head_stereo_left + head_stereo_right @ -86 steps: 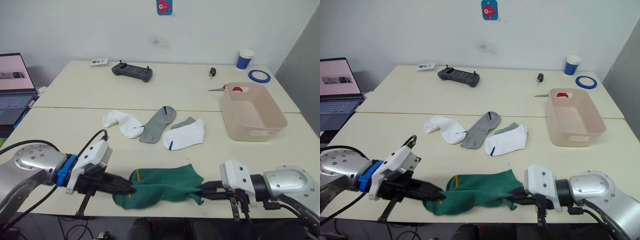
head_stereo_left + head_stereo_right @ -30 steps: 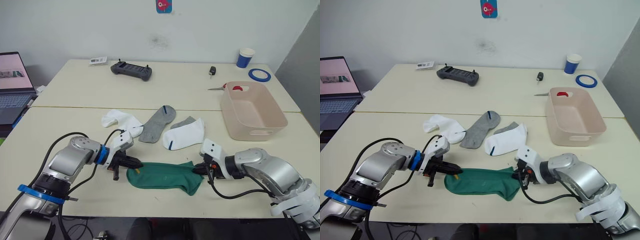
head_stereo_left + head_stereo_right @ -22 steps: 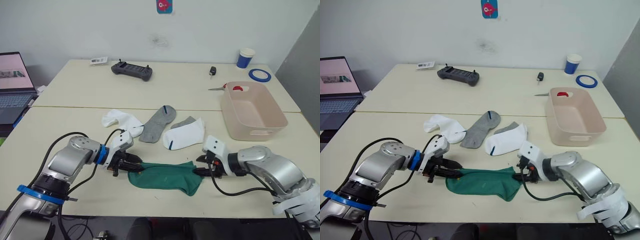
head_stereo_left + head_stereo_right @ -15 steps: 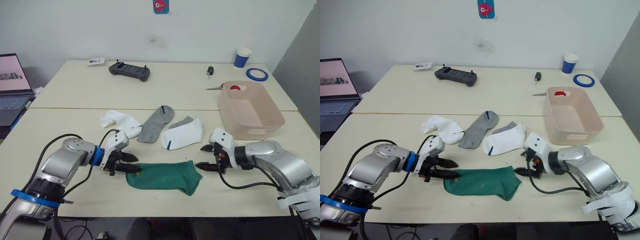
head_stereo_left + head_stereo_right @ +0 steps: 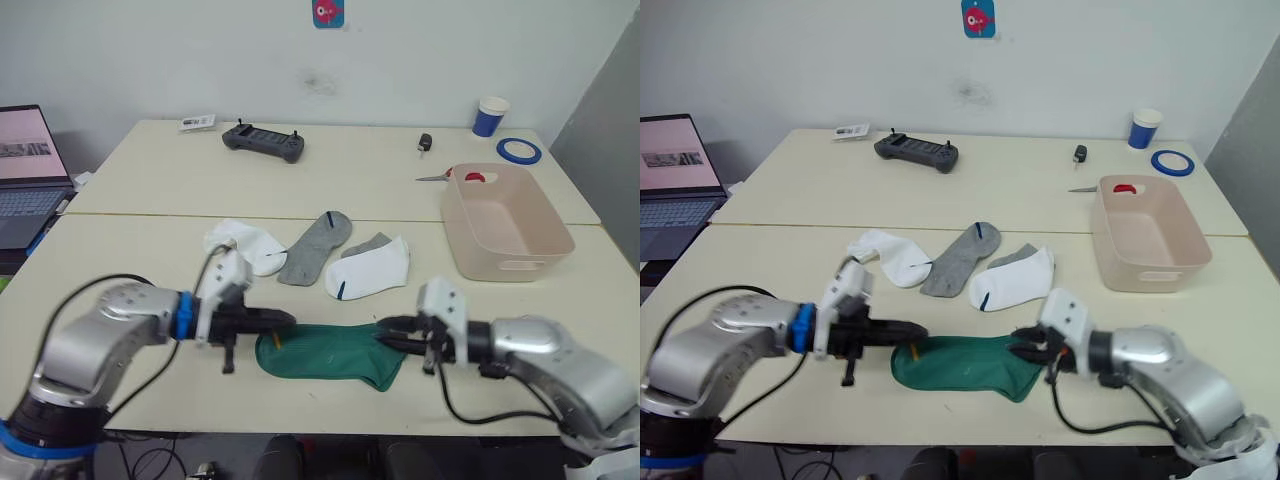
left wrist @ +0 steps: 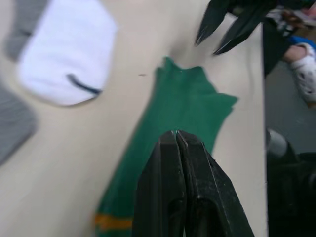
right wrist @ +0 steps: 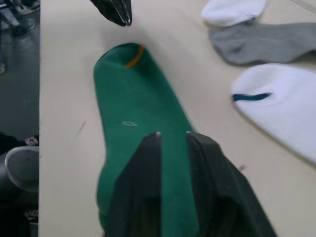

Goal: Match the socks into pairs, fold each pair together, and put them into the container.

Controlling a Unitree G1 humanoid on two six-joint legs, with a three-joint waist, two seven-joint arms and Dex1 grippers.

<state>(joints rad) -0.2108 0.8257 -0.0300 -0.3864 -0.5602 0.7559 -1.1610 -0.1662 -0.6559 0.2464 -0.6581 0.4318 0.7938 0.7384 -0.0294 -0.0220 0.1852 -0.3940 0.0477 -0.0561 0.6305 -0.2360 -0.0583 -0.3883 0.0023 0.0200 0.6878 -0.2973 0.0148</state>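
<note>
- green socks (image 5: 330, 351) lay flat near the front edge of the table (image 5: 130, 250), stacked as one shape; orange mark at the toe end on the left
- left gripper (image 5: 283, 319) was just above the toe end of the green socks; fingers pressed together, nothing between them; could not tell if the tips touched the fabric
- right gripper (image 5: 385, 332) sat at the cuff end of the green socks; fingers a little apart in the right wrist view, holding nothing
- further back, a row mid-table: white sock (image 5: 246, 245) on the left, grey sock (image 5: 316, 247) next to it, its lower end touching the white one; second white sock (image 5: 372, 267) on the right, lying over part of another grey sock (image 5: 368, 243); dark blue toe marks on the grey sock and the right white sock
- container (image 5: 506, 221) stood to the right of the row, well apart from the socks; no socks inside
- far side: black controller (image 5: 264, 142), scissors (image 5: 440, 178) by the container, paper cup (image 5: 490, 117), blue tape roll (image 5: 519, 151); laptop (image 5: 28, 175) at far left
</note>
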